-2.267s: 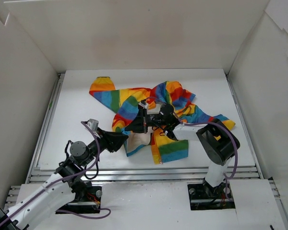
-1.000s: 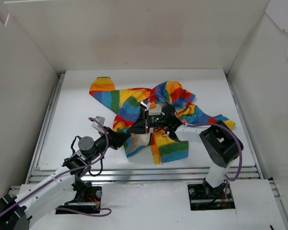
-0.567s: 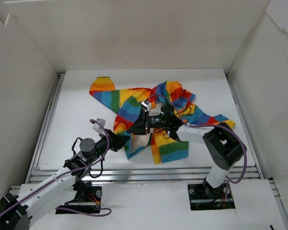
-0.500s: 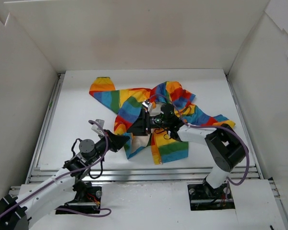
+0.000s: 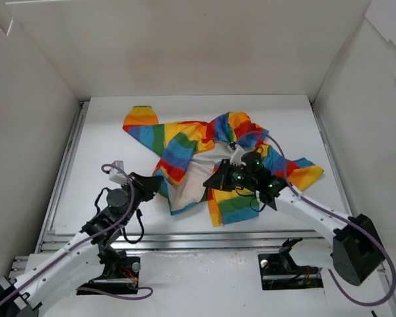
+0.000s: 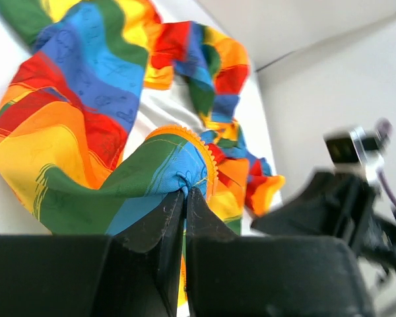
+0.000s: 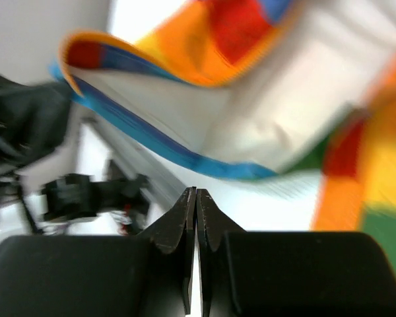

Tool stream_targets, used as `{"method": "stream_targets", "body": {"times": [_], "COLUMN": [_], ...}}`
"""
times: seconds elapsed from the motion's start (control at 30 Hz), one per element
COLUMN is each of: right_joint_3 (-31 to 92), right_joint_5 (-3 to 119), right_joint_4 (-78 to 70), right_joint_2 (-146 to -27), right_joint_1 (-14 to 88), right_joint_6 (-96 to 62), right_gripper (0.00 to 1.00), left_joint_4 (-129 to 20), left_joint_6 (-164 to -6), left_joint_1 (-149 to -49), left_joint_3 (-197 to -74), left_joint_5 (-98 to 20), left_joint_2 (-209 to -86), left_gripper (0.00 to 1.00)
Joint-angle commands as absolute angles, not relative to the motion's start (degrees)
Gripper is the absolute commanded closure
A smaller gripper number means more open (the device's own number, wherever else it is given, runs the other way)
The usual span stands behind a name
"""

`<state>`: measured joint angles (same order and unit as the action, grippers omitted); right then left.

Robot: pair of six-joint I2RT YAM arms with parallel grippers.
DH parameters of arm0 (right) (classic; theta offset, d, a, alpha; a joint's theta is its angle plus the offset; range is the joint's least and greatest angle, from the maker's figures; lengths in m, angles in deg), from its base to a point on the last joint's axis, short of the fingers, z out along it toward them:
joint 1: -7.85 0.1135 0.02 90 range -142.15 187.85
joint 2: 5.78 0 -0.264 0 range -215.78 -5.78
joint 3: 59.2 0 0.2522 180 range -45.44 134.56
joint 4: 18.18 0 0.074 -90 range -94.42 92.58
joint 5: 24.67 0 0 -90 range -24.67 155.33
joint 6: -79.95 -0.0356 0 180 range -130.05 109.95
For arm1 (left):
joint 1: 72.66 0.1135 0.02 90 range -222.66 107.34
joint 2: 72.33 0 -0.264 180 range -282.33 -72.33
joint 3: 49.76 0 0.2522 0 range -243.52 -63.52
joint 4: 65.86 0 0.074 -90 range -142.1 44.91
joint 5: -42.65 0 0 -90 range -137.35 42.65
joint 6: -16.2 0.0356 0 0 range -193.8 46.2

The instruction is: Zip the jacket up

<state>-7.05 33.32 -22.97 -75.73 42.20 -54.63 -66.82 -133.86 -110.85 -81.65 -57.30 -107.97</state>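
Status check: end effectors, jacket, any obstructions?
Left end effector shut on jacket front edge. Right end effector shut, empty. Jacket lies open, lining showing, not zipped. No obstruction seen.

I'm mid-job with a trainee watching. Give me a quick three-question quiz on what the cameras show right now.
1. True or false: the jacket is fully zipped.
2. Which one is clamped on the jacket's edge? A) left pincer B) right pincer C) both
3. Fill in: the exposed inner lining is ____.

Key:
1. False. The front lies open.
2. A. The right pincer is shut, with nothing seen between its tips.
3. White.
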Motion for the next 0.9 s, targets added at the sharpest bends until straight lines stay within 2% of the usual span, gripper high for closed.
{"method": "stream_targets", "body": {"times": [0.0,0.03,0.13,0.3,0.33,0.37,0.43,0.47,0.53,0.67,0.87], "right_joint_3": [-10.0,-10.5,-11.9,-16.7,-17.6,-19.0,-19.7,-19.8,-19.4,-17.8,-16.1], "right_joint_5": [48.7,55.0,61.2,62.6,61.7,61.1,60.4,60.5,60.6,63.1,67.8], "right_joint_4": [-10.1,-3.4,8.4,13.1,11.0,9.6,5.5,4.4,2.1,1.5,4.1], "right_joint_2": [-67.4,-65.9,-62.2,-60.0,-60.7,-62.8,-65.0,-67.0,-69.4,-71.3,-75.2], "right_joint_1": [45.7,47.0,48.2,49.3,49.6,49.8,50.6,51.1,51.5,53.3,54.8], "right_joint_6": [-50.1,-50.0,-50.5,-55.1,-55.8,-57.1,-57.9,-58.4,-58.6,-58.0,-57.4], "right_gripper": [1.0,1.0,1.0,1.0,0.97,0.87,0.8,0.71,0.6,0.51,0.5], "left_joint_4": [-65.5,-65.9,-66.2,-68.0,-69.2,-70.1,-73.0,-73.5,-72.8,-73.1,-74.9], "left_joint_6": [-135.5,-135.2,-133.8,-131.5,-130.9,-130.6,-130.4,-130.1,-128.2,-127.5,-127.7], "left_joint_1": [-110.9,-110.9,-110.9,-110.9,-110.9,-110.9,-111.4,-111.4,-111.4,-111.4,-111.4], "left_joint_3": [-87.3,-87.6,-88.4,-88.5,-88.3,-87.9,-86.2,-85.9,-86.7,-86.3,-85.4], "left_joint_5": [-60.2,-59.9,-59.1,-56.3,-55.6,-54.6,-53.6,-52.4,-50.7,-49.5,-48.2], "left_joint_2": [-111.3,-112.6,-114.3,-117.1,-117.7,-117.9,-117.9,-118.0,-118.6,-118.8,-119.4], "left_gripper": [1.0,1.0,1.0,1.0,1.0,1.0,1.0,1.0,1.0,1.0,1.0]}}
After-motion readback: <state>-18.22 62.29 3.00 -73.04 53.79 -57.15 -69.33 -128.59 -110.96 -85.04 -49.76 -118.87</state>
